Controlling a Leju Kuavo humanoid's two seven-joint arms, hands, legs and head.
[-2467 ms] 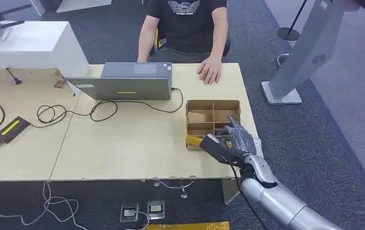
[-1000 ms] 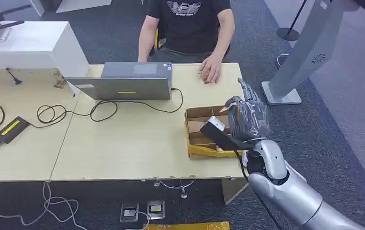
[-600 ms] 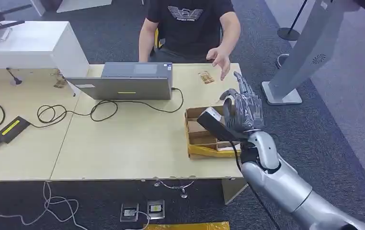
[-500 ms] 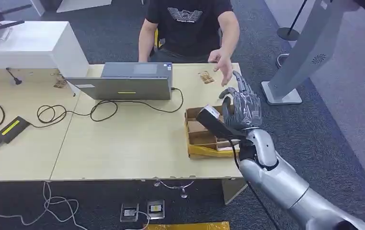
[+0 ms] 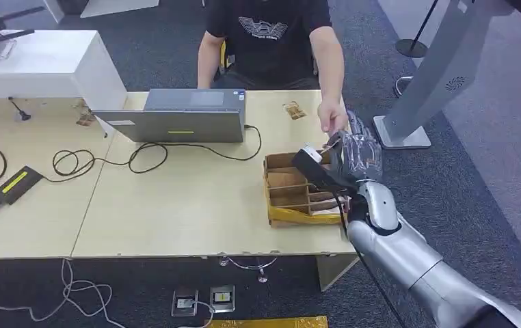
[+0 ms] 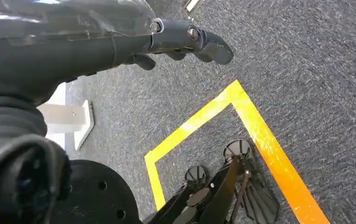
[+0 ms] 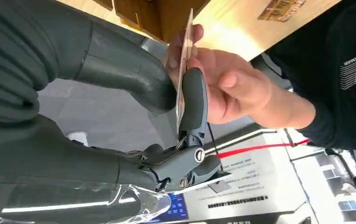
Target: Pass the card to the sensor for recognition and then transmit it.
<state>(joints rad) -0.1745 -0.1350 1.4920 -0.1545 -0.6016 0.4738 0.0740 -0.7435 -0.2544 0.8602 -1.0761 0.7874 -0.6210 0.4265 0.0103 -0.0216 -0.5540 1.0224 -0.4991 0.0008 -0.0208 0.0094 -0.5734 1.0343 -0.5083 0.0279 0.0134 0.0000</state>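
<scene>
Head view: the robot's right hand is up over the far right corner of the pale wooden worktop, at about 3 o'clock. It hangs just above the brown cardboard box with little compartments. The person's hand comes down from 12 o'clock and meets the robot's right hand. The card is too small to make out here. A grey laptop sits at 10 o'clock, with a black cable looping in front of it.

Left wrist view: the robot's left hand hangs over grey carpet with a yellow tape line. Its dark fingers are curled a little and hold nothing.

Right wrist view: the thin pale card stands on its edge. The thick grey thumb and a dark finger of the right hand pinch it from both sides. The person's hand touches the card too, with fingers on its far side.
</scene>
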